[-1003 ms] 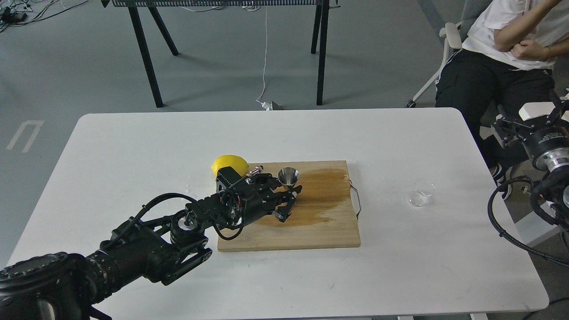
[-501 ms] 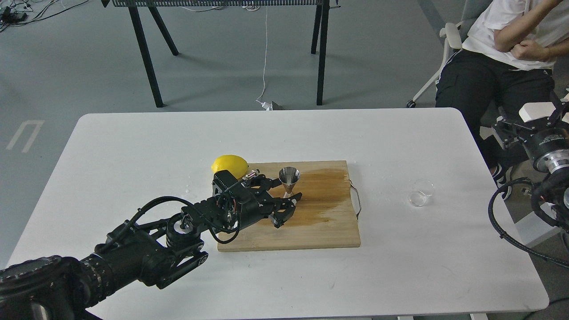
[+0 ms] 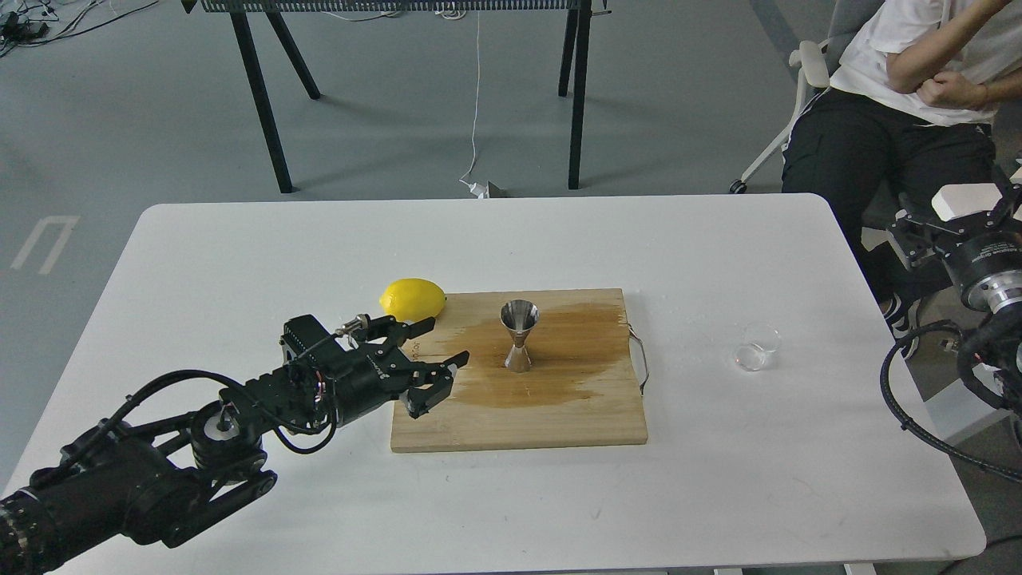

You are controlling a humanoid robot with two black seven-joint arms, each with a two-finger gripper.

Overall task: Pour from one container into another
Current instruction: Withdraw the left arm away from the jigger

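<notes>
The shiny steel jigger (image 3: pixel 519 335) stands upright on the wooden board (image 3: pixel 559 419), in the middle of a dark wet patch. Nothing touches it. My left gripper (image 3: pixel 437 357) hovers over the board's left edge, well left of the jigger, open and empty. The small clear cup (image 3: pixel 756 346) sits upright on the white table, right of the board, with nothing near it. My right gripper (image 3: pixel 936 220) hangs beyond the table's right edge, far from the cup, its fingers apart and empty.
A yellow lemon (image 3: pixel 413 298) lies at the board's far left corner, just behind my left gripper. The board's metal handle (image 3: pixel 641 363) sticks out on its right side. A seated person (image 3: pixel 902 104) is past the table's far right corner.
My left gripper has let go of the jigger's base and drawn back to the left. The jigger stays standing on the board. The cup and right arm have barely moved.
</notes>
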